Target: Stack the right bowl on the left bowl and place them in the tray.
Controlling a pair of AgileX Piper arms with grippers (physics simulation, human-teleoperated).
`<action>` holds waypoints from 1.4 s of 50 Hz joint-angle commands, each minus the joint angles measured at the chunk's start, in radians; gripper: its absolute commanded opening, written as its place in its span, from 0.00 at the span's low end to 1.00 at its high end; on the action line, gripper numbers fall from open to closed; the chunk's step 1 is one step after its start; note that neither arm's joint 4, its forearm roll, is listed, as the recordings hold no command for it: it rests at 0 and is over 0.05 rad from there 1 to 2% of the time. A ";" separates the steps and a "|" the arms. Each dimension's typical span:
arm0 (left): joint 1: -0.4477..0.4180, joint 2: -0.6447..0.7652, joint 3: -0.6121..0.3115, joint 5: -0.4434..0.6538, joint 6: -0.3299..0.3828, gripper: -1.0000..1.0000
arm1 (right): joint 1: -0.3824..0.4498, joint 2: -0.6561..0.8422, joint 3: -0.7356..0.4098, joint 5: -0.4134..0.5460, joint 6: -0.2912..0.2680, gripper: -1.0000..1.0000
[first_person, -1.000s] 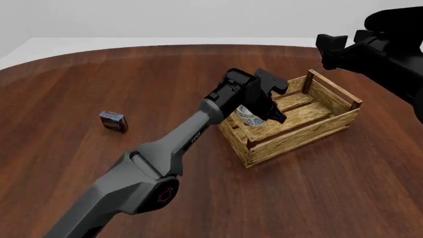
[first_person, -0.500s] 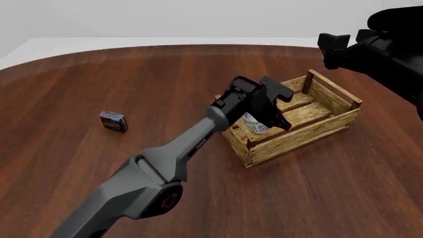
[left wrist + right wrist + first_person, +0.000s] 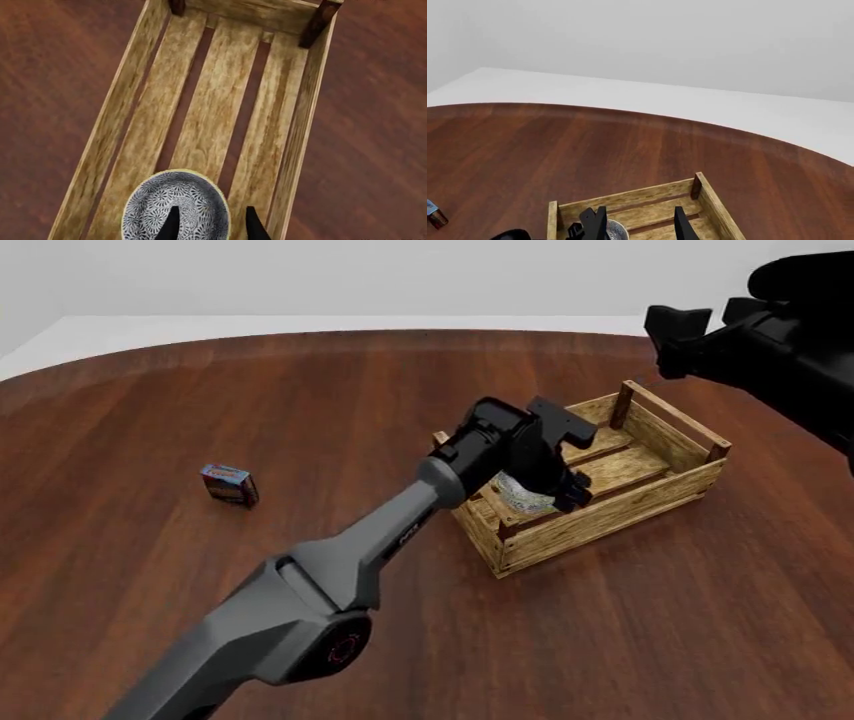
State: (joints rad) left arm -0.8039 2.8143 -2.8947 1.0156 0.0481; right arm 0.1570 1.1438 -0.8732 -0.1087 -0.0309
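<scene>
A grey-patterned bowl (image 3: 177, 197) with a pale rim sits low inside the light-wood slatted tray (image 3: 293, 125), at one end. I cannot tell whether a second bowl is nested under it. My left gripper (image 3: 212, 225) is open, one finger inside the bowl and one outside its rim. In the front view the left gripper (image 3: 541, 488) reaches down into the tray (image 3: 614, 505) over the bowl (image 3: 521, 502). My right gripper (image 3: 640, 225) is open and empty, and in the front view it (image 3: 665, 340) hangs high behind the tray's far right. The right wrist view shows the tray (image 3: 627, 197) and bowl (image 3: 617, 231) below.
A small blue box (image 3: 228, 483) lies on the brown wooden table at the left, also in the right wrist view (image 3: 434, 214). The table's curved far edge meets a white floor. The rest of the tray's floor holds nothing.
My left arm has gone down and slightly right, taking the bowl from above the tray's rim to low inside the tray. The right arm has hardly moved.
</scene>
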 commanded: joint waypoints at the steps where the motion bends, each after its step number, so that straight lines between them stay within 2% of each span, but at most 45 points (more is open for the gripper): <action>1: 0.011 -0.055 0.065 -0.008 -0.017 1.00 | 0.016 -0.003 -0.008 0.013 -0.003 1.00; 20: 0.011 -0.073 0.064 0.001 -0.001 1.00 | 0.018 -0.027 -0.028 0.056 -0.004 1.00; 47: 0.039 -0.164 0.065 0.034 0.080 1.00 | 0.017 -0.002 -0.003 0.006 -0.004 1.00; 70: 0.133 -0.241 0.066 0.047 0.128 1.00 | 0.019 -0.003 0.001 0.003 -0.007 1.00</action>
State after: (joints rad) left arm -0.7217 2.6522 -2.8963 1.0684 0.1824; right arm 0.1601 1.1398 -0.8655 -0.1154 -0.0323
